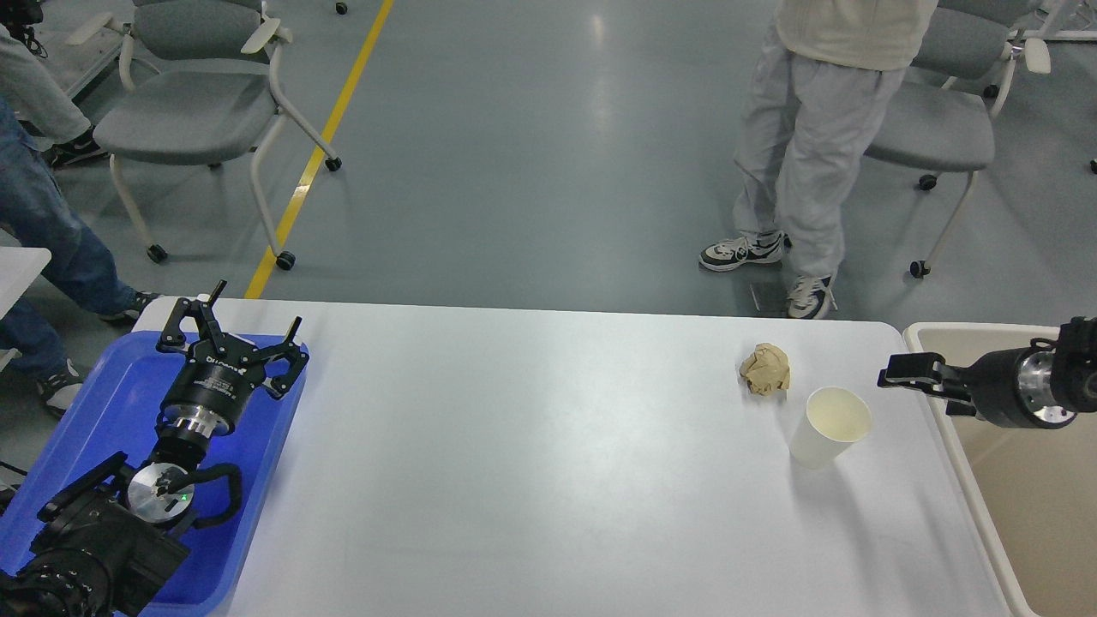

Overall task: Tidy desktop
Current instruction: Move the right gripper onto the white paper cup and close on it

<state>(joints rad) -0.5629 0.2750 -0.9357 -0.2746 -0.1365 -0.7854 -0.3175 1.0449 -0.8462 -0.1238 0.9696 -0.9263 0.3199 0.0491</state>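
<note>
The white desktop (531,463) holds a crumpled brown paper ball (765,368) and an upright, empty white paper cup (829,426) at its right side, close together. My left gripper (240,330) is open and empty above the far end of the blue tray (94,403) at the table's left end. My right gripper (893,374) reaches in from the right over the beige bin's rim, a short way right of the cup and apart from it. It is seen edge-on, so its fingers cannot be told apart.
The beige bin (1020,523) stands against the table's right edge. A person in light trousers (801,171) stands just beyond the far edge. Grey chairs (193,111) stand on the floor at the far left and far right.
</note>
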